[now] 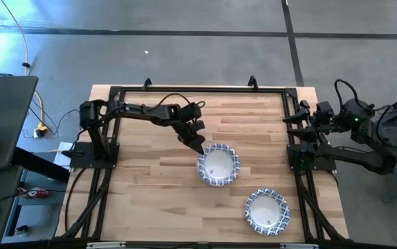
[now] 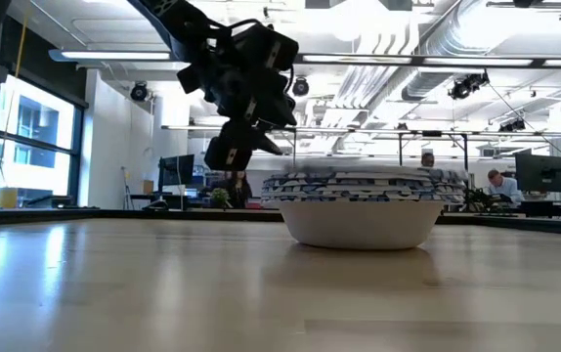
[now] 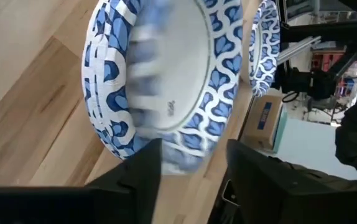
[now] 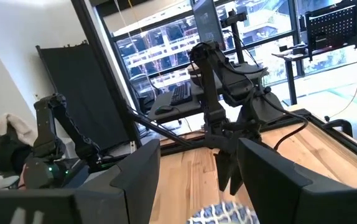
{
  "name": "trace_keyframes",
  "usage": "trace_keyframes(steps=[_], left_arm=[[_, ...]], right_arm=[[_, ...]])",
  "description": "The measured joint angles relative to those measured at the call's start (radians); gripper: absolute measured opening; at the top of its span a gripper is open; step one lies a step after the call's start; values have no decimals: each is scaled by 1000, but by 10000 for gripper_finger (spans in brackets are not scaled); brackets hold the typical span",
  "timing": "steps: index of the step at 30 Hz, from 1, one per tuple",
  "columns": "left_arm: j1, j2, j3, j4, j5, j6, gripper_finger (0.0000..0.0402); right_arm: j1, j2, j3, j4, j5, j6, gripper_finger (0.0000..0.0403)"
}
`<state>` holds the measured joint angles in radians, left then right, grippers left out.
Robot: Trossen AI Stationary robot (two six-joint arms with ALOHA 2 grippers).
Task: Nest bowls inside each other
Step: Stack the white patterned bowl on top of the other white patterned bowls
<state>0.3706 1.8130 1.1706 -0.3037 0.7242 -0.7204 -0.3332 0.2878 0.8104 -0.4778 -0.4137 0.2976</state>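
Nested bowls (image 2: 364, 208) sit mid-tabletop (image 1: 150, 187); left gripper (image 1: 200, 147) fingers parted astride their rim, right gripper's fingers spread, empty.

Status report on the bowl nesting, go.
Left gripper open at the rim of the middle bowl stack. Right gripper open, parked at the table's right edge. Second bowl stack apart, nearer front-right. Nothing in the way.
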Motion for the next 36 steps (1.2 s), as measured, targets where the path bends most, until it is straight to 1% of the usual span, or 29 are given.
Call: trace_keyframes(steps=[4, 6, 8, 11, 13, 19, 25, 28, 32, 36], left_arm=[[1, 0, 0, -32, -11, 14, 218], [3, 0, 0, -71, -21, 43, 234], [9, 0, 0, -141, -40, 83, 241], [15, 0, 0, -250, -67, 156, 243], [15, 0, 0, -292, -74, 197, 242], [7, 1, 0, -306, -83, 255, 241], [-7, 1, 0, -341, -83, 311, 241], [-13, 1, 0, -355, -83, 326, 241], [-14, 1, 0, -379, -82, 344, 241], [-18, 1, 0, -423, -82, 377, 241]], right_arm=[[0, 0, 0, -1, 1, 19, 206], [0, 0, 0, -15, 1, 46, 206], [0, 0, 0, -74, 1, 98, 206], [0, 0, 0, -230, 0, 196, 206], [0, 0, 0, -328, 0, 239, 206], [0, 0, 0, -511, -13, 303, 206], [0, 0, -2, -705, -69, 358, 206], [0, 0, -27, -747, -112, 380, 206], [0, 0, -105, -719, -190, 402, 206], [0, 0, -206, -667, -292, 398, 206]])
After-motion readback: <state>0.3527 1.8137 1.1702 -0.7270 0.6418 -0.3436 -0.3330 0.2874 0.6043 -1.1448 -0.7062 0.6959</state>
